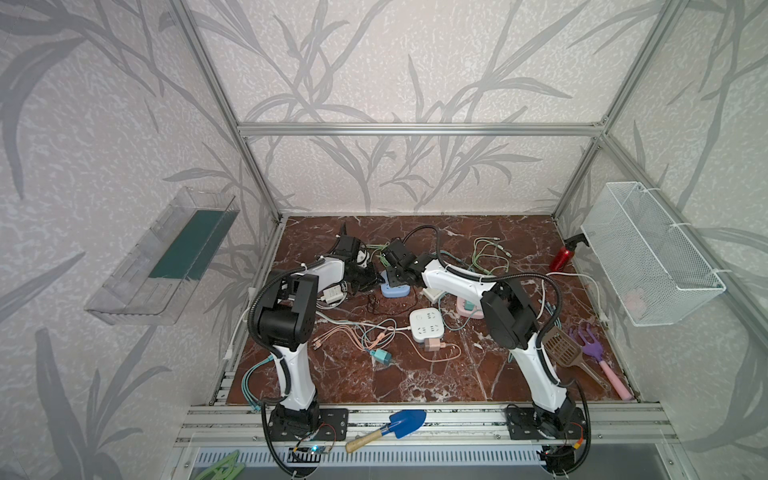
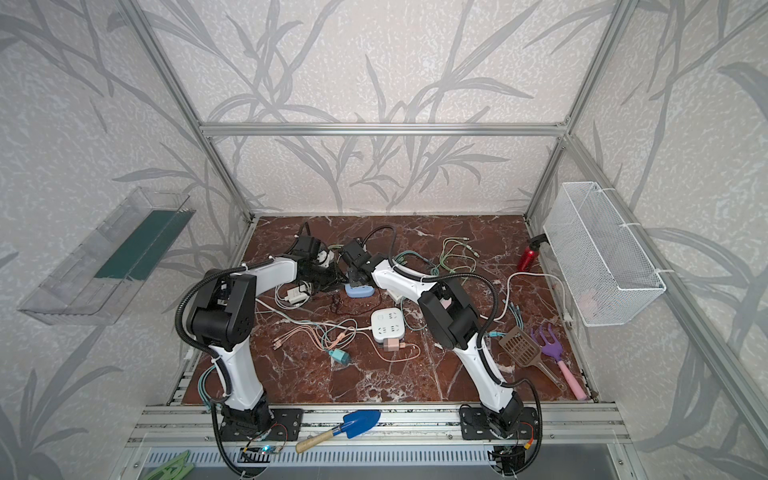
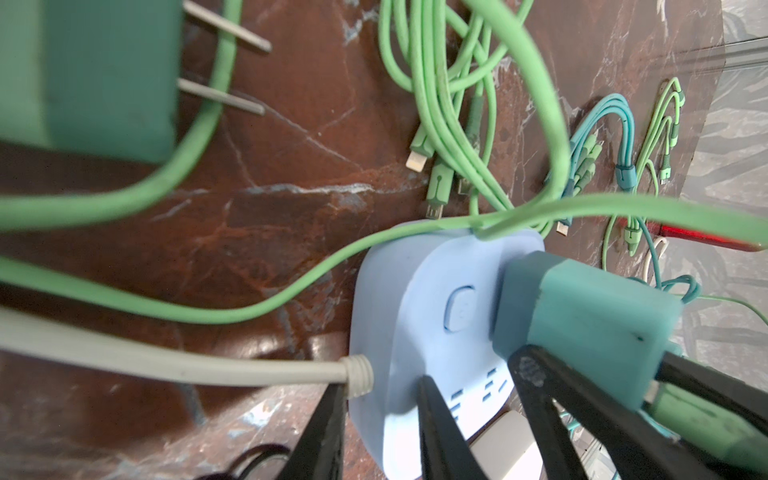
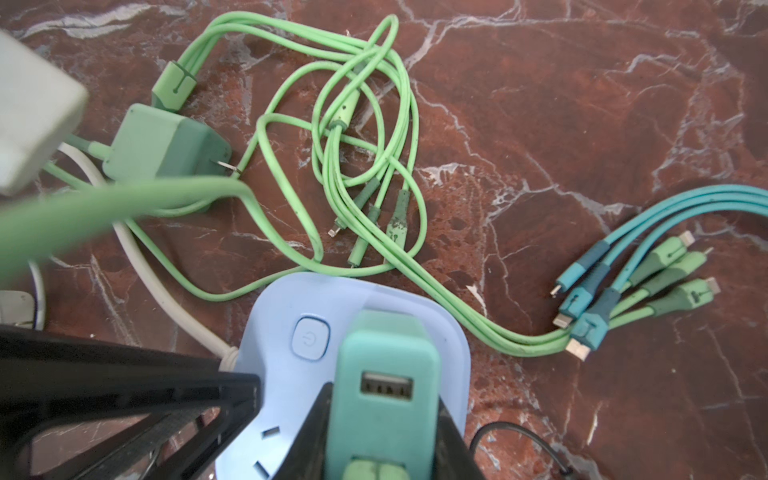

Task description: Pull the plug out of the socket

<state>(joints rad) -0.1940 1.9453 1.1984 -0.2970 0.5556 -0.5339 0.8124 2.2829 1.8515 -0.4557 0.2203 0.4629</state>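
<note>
- The marble table (image 1: 374, 382) is strewn with cables; the work is placed toward its back, between the two arms
- The blue socket block (image 4: 278, 386) lies flat there, with its white cord (image 3: 208, 365) trailing away; it is judged light and smooth-shelled, so it would likely be lifted along with the plug unless pinned down
- The left gripper (image 3: 384, 386) is set over the block's corner by the cord entry, one finger on the face and one off the edge; the fingers stand a little apart, and whether the block is truly pinched cannot be told
- The teal plug (image 3: 582, 320) is seated in the block beside the power button (image 4: 311, 343); it is judged a light, rigid cube with flat matte sides, best taken on two opposite flanks and drawn straight off, since rocking could bend the prongs
- The right gripper (image 4: 385, 395) is clamped on those flanks
- A green lead (image 4: 374, 469) is plugged into the plug's back and would be dragged along; little resistance is expected from so soft a cable
</note>
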